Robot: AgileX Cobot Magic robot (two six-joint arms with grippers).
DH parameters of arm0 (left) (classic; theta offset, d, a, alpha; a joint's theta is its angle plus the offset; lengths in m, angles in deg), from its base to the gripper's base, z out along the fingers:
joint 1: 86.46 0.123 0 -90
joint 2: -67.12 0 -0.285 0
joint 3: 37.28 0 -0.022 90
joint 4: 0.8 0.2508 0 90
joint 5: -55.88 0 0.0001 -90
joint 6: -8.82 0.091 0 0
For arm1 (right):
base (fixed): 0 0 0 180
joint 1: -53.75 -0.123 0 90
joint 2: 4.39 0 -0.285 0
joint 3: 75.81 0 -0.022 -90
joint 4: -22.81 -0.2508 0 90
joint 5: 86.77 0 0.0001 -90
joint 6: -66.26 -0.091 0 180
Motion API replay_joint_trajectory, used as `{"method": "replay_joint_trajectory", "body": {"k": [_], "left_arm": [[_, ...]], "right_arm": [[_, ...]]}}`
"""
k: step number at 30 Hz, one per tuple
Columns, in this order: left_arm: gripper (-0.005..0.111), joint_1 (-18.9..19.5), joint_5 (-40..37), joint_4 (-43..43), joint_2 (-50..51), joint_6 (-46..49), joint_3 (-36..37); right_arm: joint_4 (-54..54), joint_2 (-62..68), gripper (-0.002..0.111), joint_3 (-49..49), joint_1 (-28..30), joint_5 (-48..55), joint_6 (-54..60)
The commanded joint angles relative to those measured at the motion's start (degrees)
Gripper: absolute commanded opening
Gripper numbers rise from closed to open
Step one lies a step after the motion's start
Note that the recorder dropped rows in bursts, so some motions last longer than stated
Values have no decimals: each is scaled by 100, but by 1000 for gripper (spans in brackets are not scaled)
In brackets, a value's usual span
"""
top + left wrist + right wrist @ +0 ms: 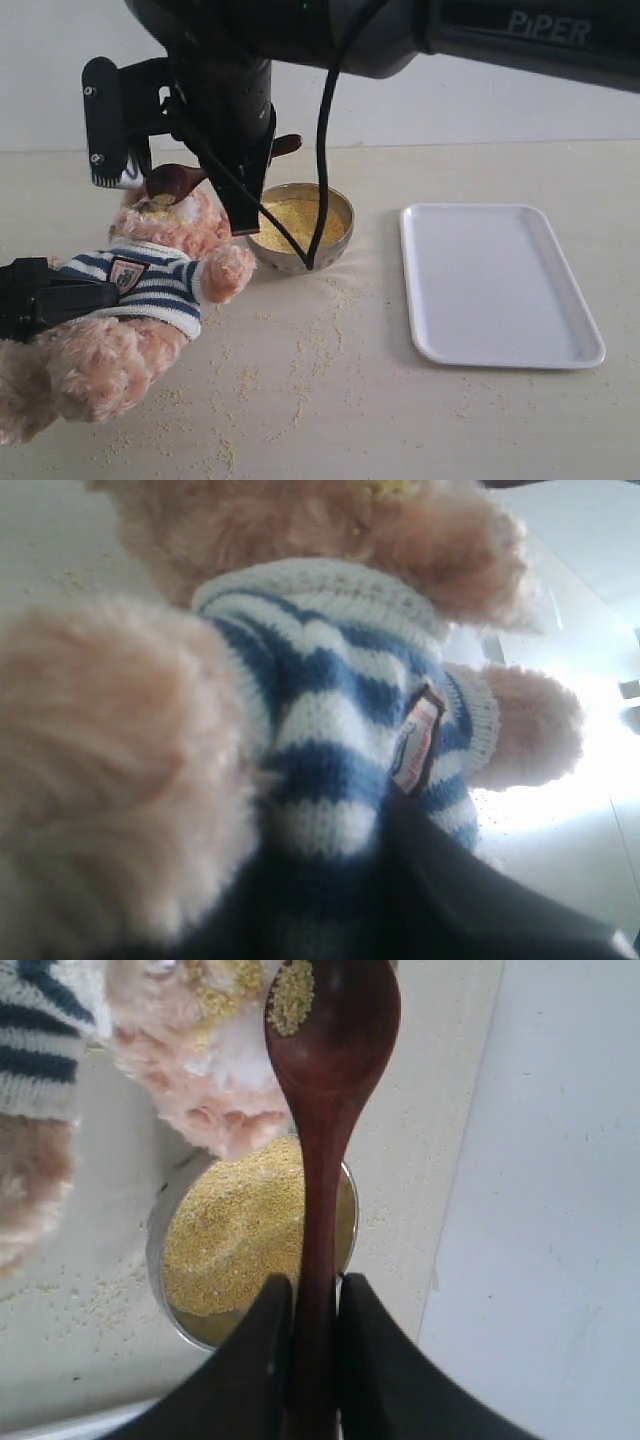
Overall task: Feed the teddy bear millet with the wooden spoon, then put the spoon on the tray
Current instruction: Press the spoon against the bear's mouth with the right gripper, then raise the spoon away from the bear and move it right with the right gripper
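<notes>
The teddy bear (150,270) lies on its back at the left, in its striped shirt (330,680). My left gripper (60,295) (360,880) is shut on the bear's body. My right gripper (238,175) (313,1300) reaches across from the right and is shut on the handle of the wooden spoon (175,182) (330,1080). The spoon's bowl hovers just over the bear's face with a little millet (292,995) in it. Some yellow grains lie on the bear's white muzzle (225,985). More millet (295,220) (250,1230) fills the metal bowl (340,235). The white tray (495,280) (560,1210) lies empty at the right.
Loose millet grains (300,350) are scattered over the pale table in front of the bowl and beside the bear. The right arm's black cable (322,150) hangs down in front of the bowl. A light wall stands behind the table.
</notes>
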Motion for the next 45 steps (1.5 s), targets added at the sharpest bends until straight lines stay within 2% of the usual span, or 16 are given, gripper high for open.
{"method": "replay_joint_trajectory", "body": {"k": [1, 9, 20, 29, 34, 45], "left_arm": [[5, -24, -188, -53, -50, 46, 12], [5, -24, -188, -53, -50, 46, 12], [5, -24, -188, -53, -50, 46, 12], [5, -24, -188, -53, -50, 46, 12], [5, -24, -188, -53, -50, 46, 12], [5, -24, -188, -53, -50, 46, 12]], "right_arm": [[131, -21, 0, 153, -94, -124, -229], [436, -21, 0, 153, -105, -202, -538], [1037, -21, 0, 153, -472, -169, -740], [1467, -21, 0, 153, -550, 0, -887], [2136, -21, 0, 456, -681, 57, -983], [2560, -21, 0, 848, -933, -165, -1568]]}}
